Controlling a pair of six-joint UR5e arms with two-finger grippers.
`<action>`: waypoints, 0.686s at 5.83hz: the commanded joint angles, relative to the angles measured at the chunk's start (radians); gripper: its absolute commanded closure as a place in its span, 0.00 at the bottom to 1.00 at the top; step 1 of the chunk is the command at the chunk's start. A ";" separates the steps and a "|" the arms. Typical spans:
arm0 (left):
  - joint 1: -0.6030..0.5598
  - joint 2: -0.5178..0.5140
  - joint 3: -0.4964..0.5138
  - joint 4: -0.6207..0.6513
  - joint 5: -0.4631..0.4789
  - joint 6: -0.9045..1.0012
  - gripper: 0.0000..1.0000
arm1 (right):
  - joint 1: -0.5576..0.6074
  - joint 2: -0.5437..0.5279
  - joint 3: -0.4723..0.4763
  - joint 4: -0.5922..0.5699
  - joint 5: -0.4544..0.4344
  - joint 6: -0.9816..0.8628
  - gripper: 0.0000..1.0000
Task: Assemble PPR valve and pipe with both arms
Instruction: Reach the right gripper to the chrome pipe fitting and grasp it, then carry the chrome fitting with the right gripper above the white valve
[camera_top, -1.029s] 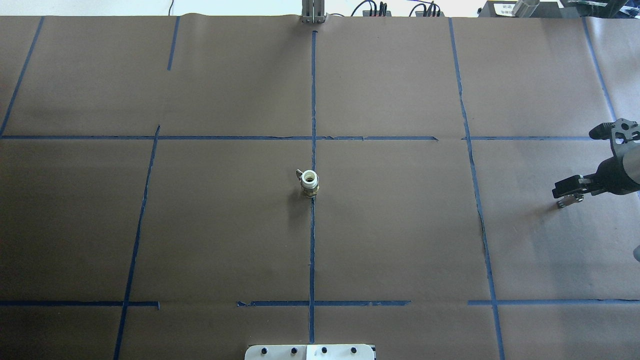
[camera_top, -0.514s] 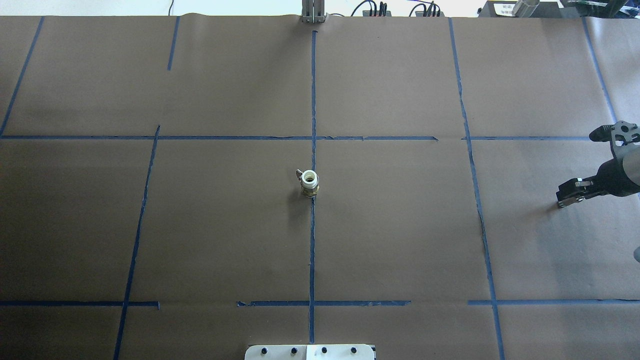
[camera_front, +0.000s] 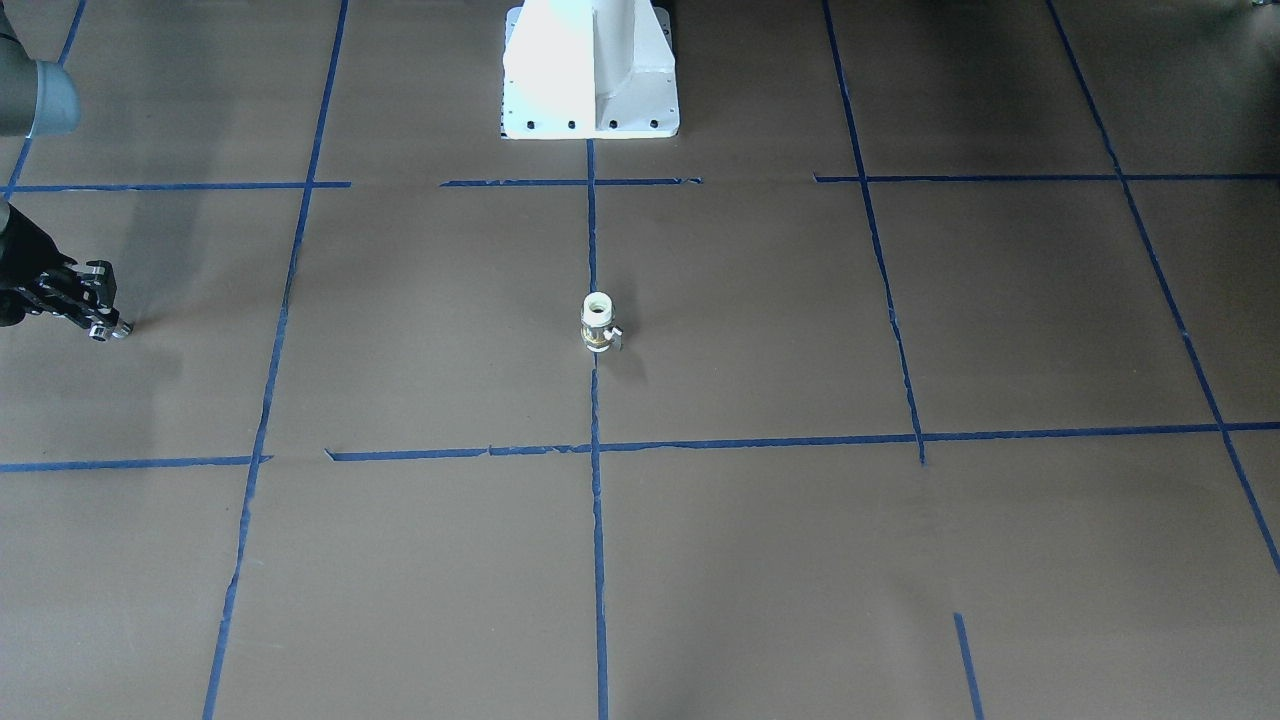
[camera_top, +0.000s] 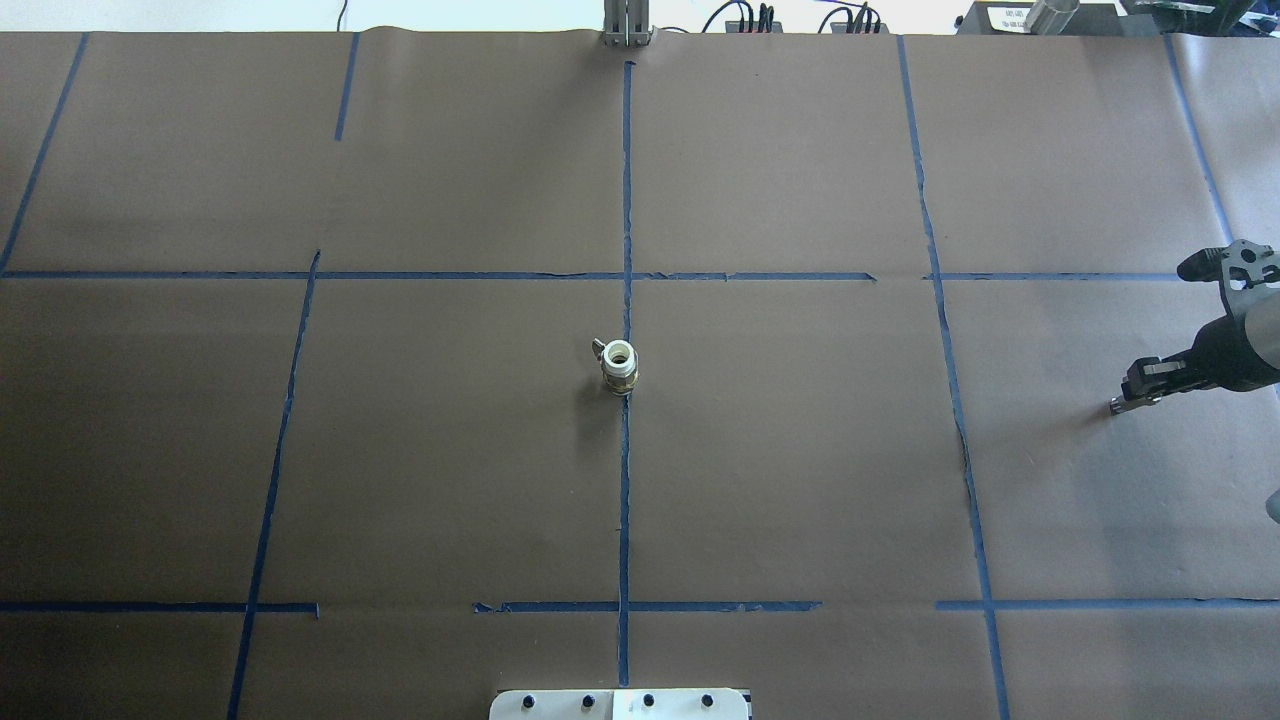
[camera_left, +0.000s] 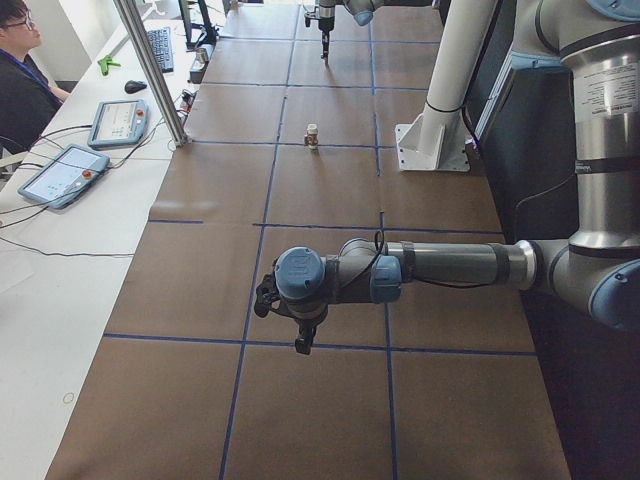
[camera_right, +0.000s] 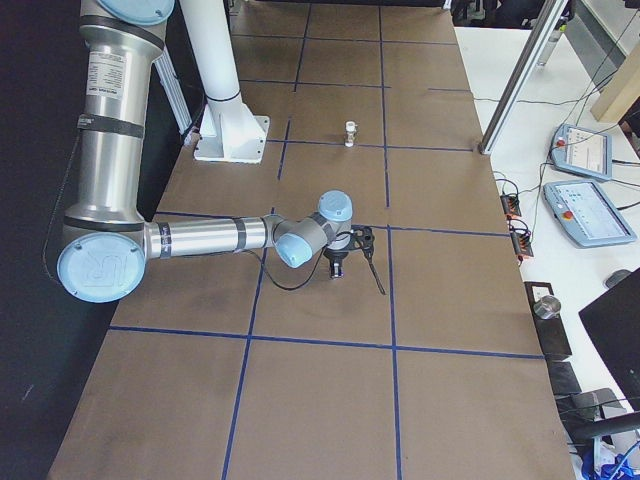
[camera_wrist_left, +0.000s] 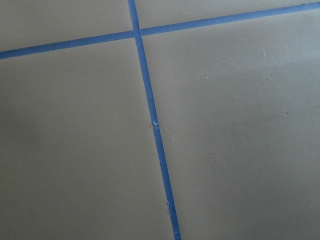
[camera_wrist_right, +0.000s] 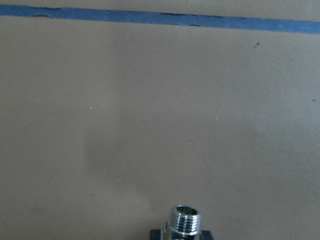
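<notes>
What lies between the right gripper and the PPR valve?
The overhead view shows only bare table cover and one blue tape line between right gripper and PPR valve.

The worktop (camera_top: 800, 450) is covered in brown paper (camera_front: 760, 560). Blue tape lines (camera_top: 626, 200) mark it into large rectangles, and some strips are torn or stop short. A slanted metal post (camera_left: 150, 70) rises at one long edge, with black cables (camera_top: 745, 17) showing just past that edge. Alongside runs a white desk (camera_left: 60, 300) carrying a tablet (camera_left: 118, 122), a second tablet (camera_left: 62, 175) and a keyboard (camera_left: 160, 47). A person (camera_left: 20, 70) in glasses and a dark top sits there.
</notes>
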 joint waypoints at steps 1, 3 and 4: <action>0.000 0.000 0.000 0.000 0.000 0.000 0.00 | -0.005 0.017 0.050 -0.006 0.004 -0.006 1.00; 0.000 0.000 -0.002 0.000 0.008 -0.037 0.00 | -0.064 0.188 0.050 -0.060 -0.005 -0.024 1.00; 0.000 0.000 -0.002 0.000 0.009 -0.038 0.00 | -0.068 0.338 0.075 -0.286 -0.027 0.001 1.00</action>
